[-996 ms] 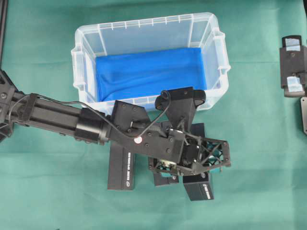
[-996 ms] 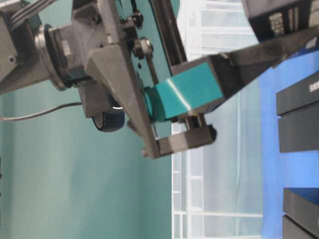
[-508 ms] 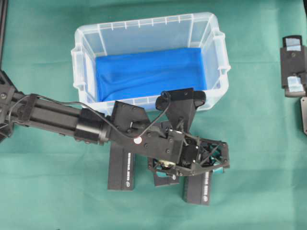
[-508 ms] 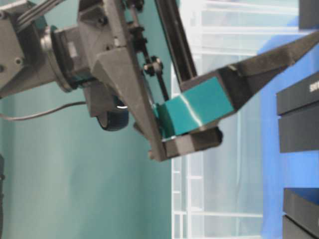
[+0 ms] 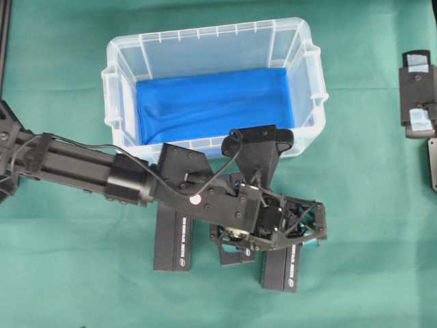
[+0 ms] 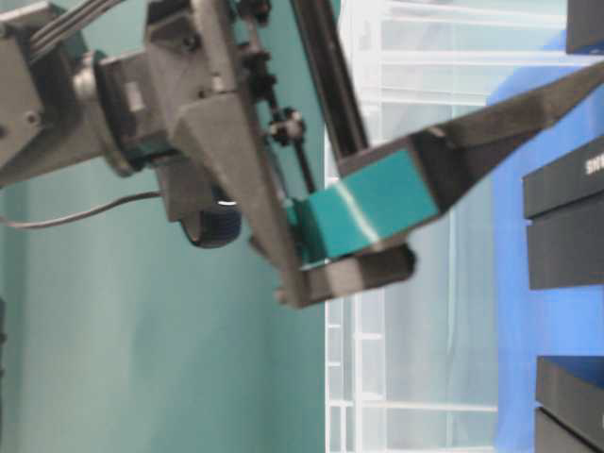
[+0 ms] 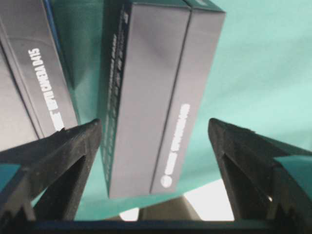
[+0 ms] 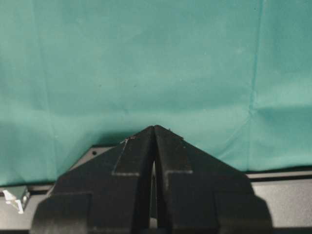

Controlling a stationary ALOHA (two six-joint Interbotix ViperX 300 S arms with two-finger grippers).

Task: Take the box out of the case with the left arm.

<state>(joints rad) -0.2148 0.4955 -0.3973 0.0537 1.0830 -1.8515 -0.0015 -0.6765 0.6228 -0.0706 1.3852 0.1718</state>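
Fingers (image 7: 58, 161) of the left gripper (image 5: 273, 236) stand wide apart, gripping nothing, either side of a black box (image 7: 146, 92) lying on the green cloth (image 5: 369, 225) just outside the case (image 5: 212, 41) near wall. Right gripper (image 8: 154, 161) is closed, well apart toward the cloth's right edge.

right pincer (image 8: 154, 134) closed — green cloth (image 8: 156, 58) beyond

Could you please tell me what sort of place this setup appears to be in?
Probably a robotics lab bench set up for handling trials: two black robot arms, the left arm reaching over a table covered in green cloth, plus a clear case lined in blue and identical black boxes laid beside it.
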